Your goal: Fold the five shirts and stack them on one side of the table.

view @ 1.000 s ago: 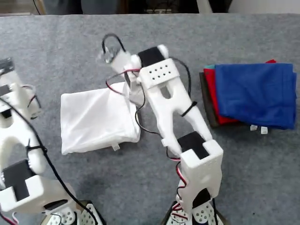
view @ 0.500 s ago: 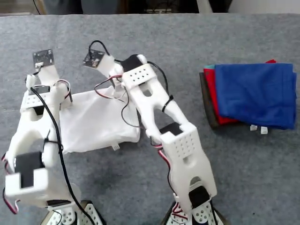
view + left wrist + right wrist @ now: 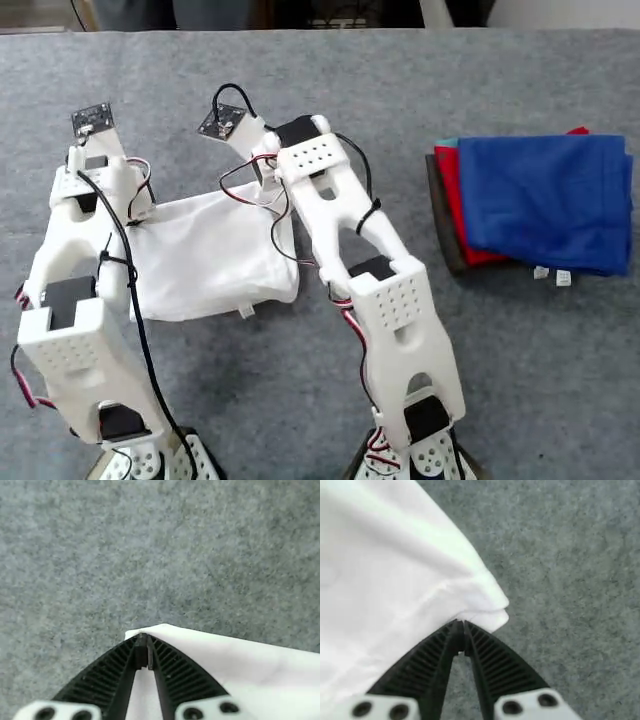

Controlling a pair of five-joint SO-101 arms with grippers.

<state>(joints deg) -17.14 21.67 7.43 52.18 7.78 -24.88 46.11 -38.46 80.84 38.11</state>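
The white shirt [image 3: 215, 255] is spread at the bench's [image 3: 500, 90] 9 o'clock side. Its far corners are pinched by the left end effector [image 3: 143, 652] and right end effector [image 3: 460, 635]. The folded stack [image 3: 540, 200] is seen at 3 o'clock.

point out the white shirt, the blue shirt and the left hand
white shirt [image 3: 210, 255], high view, middle of the cloth
blue shirt [image 3: 545, 200], high view, top face, centre
left hand [image 3: 143, 650], left wrist view, where the fingertips meet
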